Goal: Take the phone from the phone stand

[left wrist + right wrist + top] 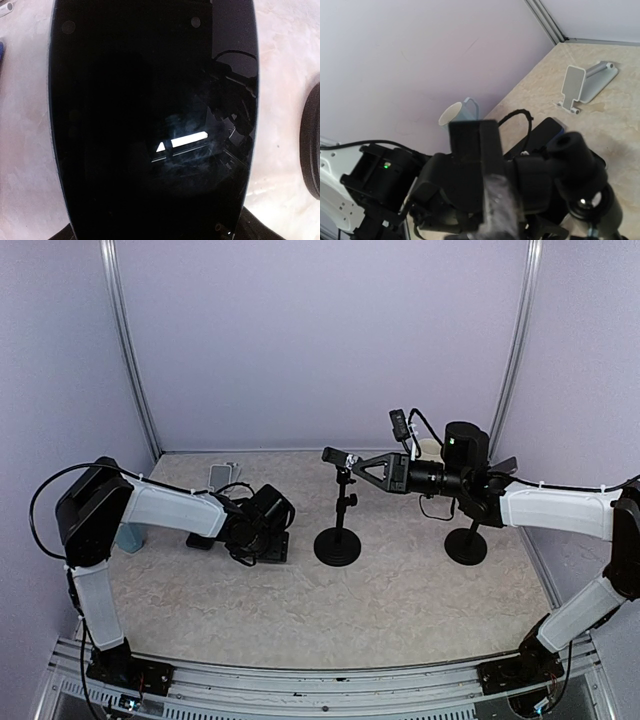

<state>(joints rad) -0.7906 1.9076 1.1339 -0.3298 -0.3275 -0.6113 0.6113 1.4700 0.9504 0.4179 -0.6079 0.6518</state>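
The black phone (150, 120) fills the left wrist view, screen toward the camera, and hides the left fingers. From above, my left gripper (268, 530) is low over the table with the phone (276, 549) under it, left of the stand. The black phone stand (338, 540) stands mid-table on a round base, and its top clamp (337, 457) holds nothing. My right gripper (358, 468) reaches in from the right, its fingertips closed on that clamp. In the right wrist view the clamp (470, 160) sits right at my right gripper (487, 200).
A second black stand (466, 543) is under the right arm. A dark slab with a blue edge (198, 540) lies left of the left gripper. A silver stand (219, 476) lies at the back left. A pale blue cup (129, 536) sits by the left arm.
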